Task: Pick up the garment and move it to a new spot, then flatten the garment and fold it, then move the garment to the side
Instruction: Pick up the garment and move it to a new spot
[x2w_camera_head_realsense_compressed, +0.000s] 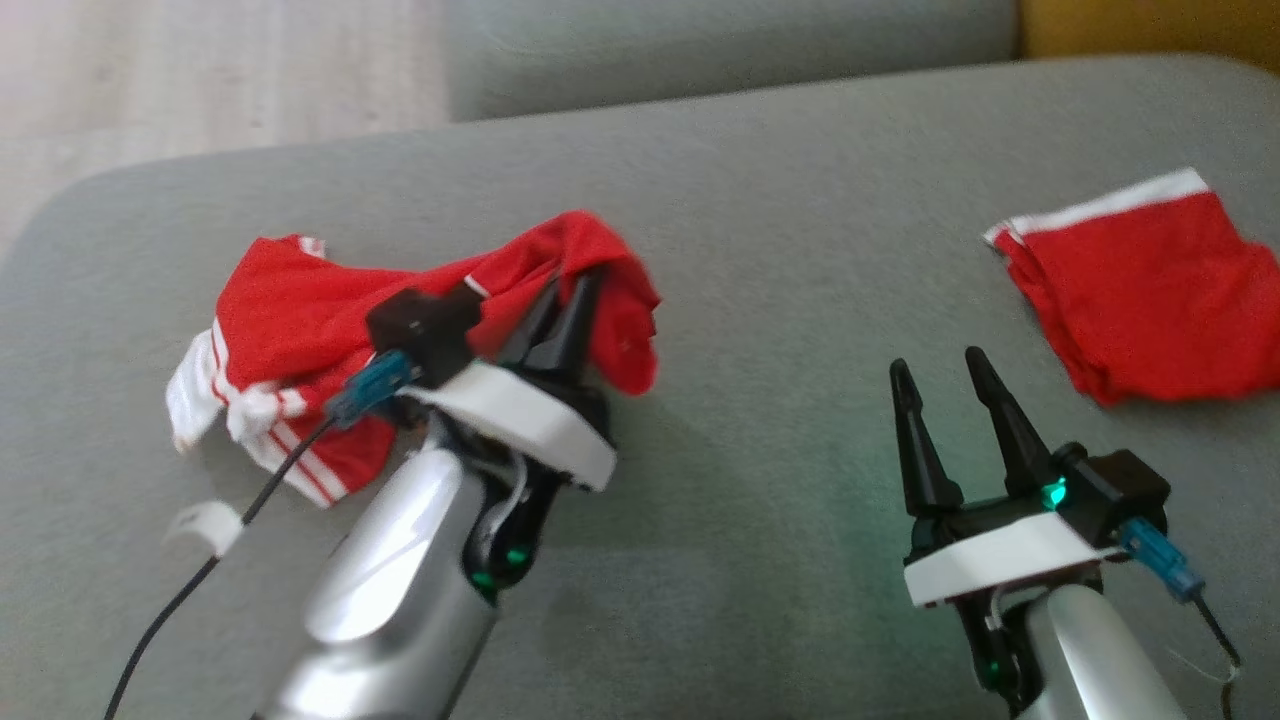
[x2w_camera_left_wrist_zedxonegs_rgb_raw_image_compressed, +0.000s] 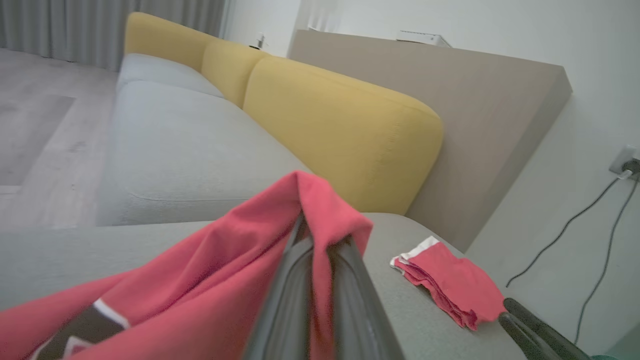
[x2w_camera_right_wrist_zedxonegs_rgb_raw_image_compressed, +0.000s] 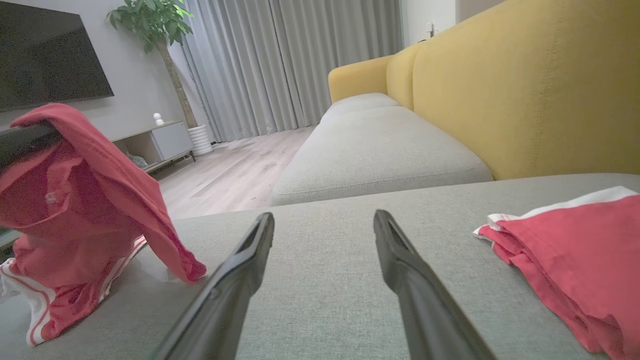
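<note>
A crumpled red garment with white stripes lies on the left of the grey sofa seat. My left gripper is shut on a fold of it and holds that part raised off the cushion; the red cloth drapes over the fingertips in the left wrist view, and the garment hangs at the left in the right wrist view. My right gripper hovers open over bare cushion at the lower right, its fingers spread with nothing between them.
A second red garment with a white band lies folded at the right of the seat, also visible as a folded pile. Yellow backrest cushions run along the far side. Wooden floor lies beyond the seat's left edge.
</note>
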